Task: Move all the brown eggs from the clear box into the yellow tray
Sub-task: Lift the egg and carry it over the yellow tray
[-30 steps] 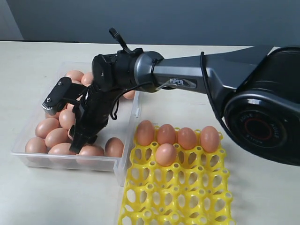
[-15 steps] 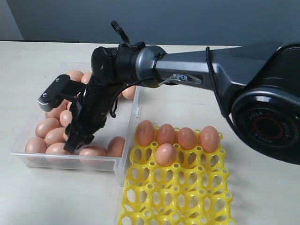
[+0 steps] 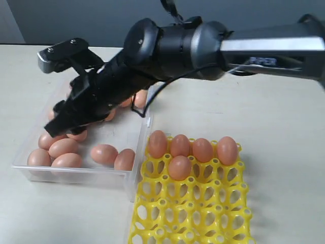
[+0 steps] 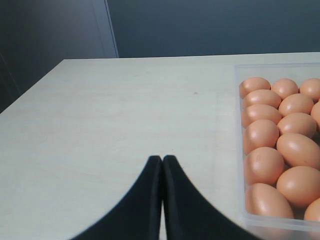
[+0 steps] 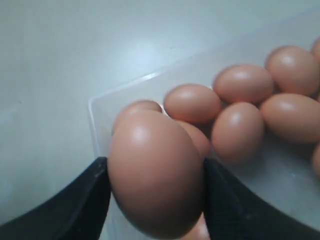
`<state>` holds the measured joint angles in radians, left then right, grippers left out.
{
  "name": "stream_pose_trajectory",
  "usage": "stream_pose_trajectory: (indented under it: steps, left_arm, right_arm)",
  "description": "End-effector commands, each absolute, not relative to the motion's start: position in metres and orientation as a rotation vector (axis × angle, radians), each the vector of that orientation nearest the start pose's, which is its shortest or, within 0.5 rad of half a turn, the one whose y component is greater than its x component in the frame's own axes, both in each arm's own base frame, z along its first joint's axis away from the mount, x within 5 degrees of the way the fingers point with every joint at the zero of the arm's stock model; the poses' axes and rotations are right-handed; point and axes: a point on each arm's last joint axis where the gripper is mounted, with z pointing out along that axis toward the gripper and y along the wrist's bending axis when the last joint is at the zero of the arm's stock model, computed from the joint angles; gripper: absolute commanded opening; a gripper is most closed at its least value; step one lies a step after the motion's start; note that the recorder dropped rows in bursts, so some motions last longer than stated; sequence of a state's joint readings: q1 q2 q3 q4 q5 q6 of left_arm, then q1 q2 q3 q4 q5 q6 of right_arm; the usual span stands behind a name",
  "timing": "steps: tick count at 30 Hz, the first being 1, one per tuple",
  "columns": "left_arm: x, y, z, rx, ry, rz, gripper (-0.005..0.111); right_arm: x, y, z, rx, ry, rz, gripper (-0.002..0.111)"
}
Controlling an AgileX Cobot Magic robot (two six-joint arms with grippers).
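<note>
right gripper (image 5: 155, 200) clamps smooth matte orange-brown egg (image 5: 150, 165) above clear box (image 3: 76, 175) | left gripper (image 4: 162, 161) pinched closed, empty, beside clear box

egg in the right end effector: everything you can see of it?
The held egg is smooth, matte, light orange-brown, with a soft sheen and no visible cracks or marks. The right end effector clamps it, a black finger against each side. It sits over a corner of the clear box, above the other brown eggs; contact with them cannot be told.
</note>
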<state>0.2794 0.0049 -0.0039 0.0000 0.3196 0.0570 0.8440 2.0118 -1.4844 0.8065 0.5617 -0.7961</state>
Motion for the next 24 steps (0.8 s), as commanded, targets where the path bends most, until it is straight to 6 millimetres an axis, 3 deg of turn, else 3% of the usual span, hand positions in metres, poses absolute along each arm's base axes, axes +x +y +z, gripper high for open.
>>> stream_pose_trajectory:
  steps: [1, 6, 8, 10, 13, 20, 24]
  left_arm:
    - [0.052, 0.015, 0.185, -0.196, 1.788, 0.237, 0.000]
    - [0.052, 0.015, 0.185, -0.196, 1.788, 0.237, 0.000]
    - [0.052, 0.015, 0.185, -0.196, 1.788, 0.237, 0.000]
    - [0.052, 0.015, 0.185, -0.196, 1.788, 0.237, 0.000]
    - [0.052, 0.015, 0.185, -0.196, 1.788, 0.237, 0.000]
    - [0.052, 0.015, 0.185, -0.196, 1.788, 0.237, 0.000]
    - [0.052, 0.015, 0.185, -0.196, 1.788, 0.237, 0.000]
  right_arm:
    - [0.253, 0.314, 0.229, -1.349, 2.023, 0.571, 0.000]
    - [0.223, 0.268, 0.259, -1.499, 1.849, 0.364, 0.000]
    - [0.211, 0.254, 0.282, -1.497, 1.773, 0.333, 0.000]
    - [0.206, 0.247, 0.291, -1.530, 1.745, 0.309, 0.000]
    - [0.204, 0.234, 0.283, -1.718, 1.760, 0.129, -0.001]
    - [0.220, 0.217, 0.269, -1.783, 1.830, -0.258, -0.001]
    - [0.213, 0.217, 0.254, -1.961, 1.850, -0.526, -0.001]
